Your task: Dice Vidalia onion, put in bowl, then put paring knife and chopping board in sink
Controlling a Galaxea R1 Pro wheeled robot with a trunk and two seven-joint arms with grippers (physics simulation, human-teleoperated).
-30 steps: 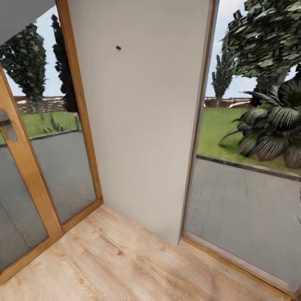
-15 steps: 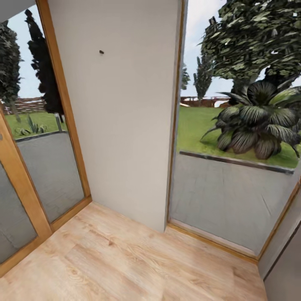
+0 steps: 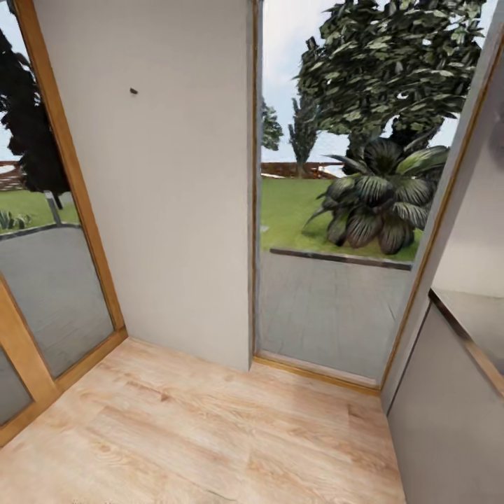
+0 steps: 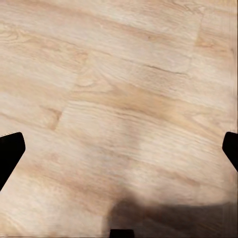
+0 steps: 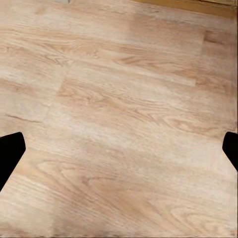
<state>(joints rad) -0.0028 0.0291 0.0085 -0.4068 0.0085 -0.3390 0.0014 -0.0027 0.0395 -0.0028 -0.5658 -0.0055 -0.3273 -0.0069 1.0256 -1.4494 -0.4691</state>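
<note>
The onion, sink, chopping board, paring knife and bowl are out of view. In the left wrist view my left gripper (image 4: 119, 148) hangs open over bare wooden floor, its dark fingertips (image 4: 9, 153) wide apart at the frame's sides with nothing between them. The right wrist view has my right gripper (image 5: 119, 151) open in the same way above the floor, its fingertips (image 5: 10, 151) spread and holding nothing.
Ahead stands a plain white wall panel (image 3: 168, 196) between tall wood-framed glass panes (image 3: 329, 280) looking onto a garden. Light wooden floor (image 3: 210, 434) stretches in front. A grey cabinet with a flat top (image 3: 455, 392) stands at the right edge.
The whole head view has swung to the right, so the camera has turned. The wall panel slid left in the picture and the grey cabinet came in at the right.
</note>
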